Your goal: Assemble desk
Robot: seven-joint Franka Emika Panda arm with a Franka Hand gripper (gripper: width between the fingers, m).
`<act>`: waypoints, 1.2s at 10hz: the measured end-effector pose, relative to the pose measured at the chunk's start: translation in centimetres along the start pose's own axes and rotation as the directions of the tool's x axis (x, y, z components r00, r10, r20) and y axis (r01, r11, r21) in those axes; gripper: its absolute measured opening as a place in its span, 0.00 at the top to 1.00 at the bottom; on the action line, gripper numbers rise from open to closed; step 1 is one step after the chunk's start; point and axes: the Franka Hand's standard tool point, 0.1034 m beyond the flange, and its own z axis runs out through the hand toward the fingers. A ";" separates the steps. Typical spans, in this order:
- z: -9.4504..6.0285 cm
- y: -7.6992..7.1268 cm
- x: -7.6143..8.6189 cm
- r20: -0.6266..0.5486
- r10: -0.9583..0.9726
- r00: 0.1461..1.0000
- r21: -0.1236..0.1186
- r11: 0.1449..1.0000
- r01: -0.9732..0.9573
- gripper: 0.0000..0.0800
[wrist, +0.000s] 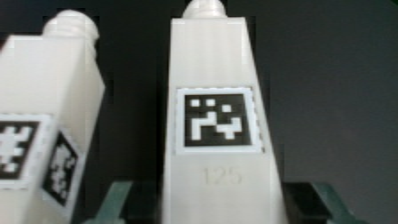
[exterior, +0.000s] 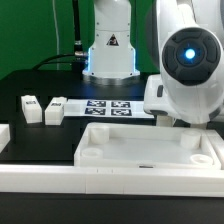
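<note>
The white tray-like tabletop (exterior: pixel 150 131) lies at the front centre of the table, rim up. Two white block legs (exterior: pixel 31 107) (exterior: pixel 55 108) lie at the exterior view's left. In the wrist view a white leg (wrist: pixel 217 110) with a black-and-white tag lies between my fingers, and a second leg (wrist: pixel 50 110) lies beside it. My gripper (wrist: pixel 217 205) is closed on the leg, one finger (wrist: pixel 121 200) on each side of it. In the exterior view my arm (exterior: pixel 188 65) is at the right and hides the gripper.
The marker board (exterior: pixel 108 107) lies behind the tabletop. A long white rail (exterior: pixel 100 181) runs along the front edge. The robot's base (exterior: pixel 110 45) stands at the back centre. A white block (exterior: pixel 154 97) shows beside my arm.
</note>
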 end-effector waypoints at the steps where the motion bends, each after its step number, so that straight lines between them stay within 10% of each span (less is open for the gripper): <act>1: -1.2 0.3 -1.3 -0.013 -0.016 1.000 0.003 1.000 0.016 0.64; 4: -5.6 1.1 -5.1 0.013 -0.104 0.995 0.005 0.995 0.104 0.64; 8: -6.2 0.6 -4.1 -0.103 -0.104 0.989 0.017 0.994 0.106 0.64; 12: -11.4 0.6 -5.0 -0.312 -0.160 0.937 -0.003 0.986 0.167 0.64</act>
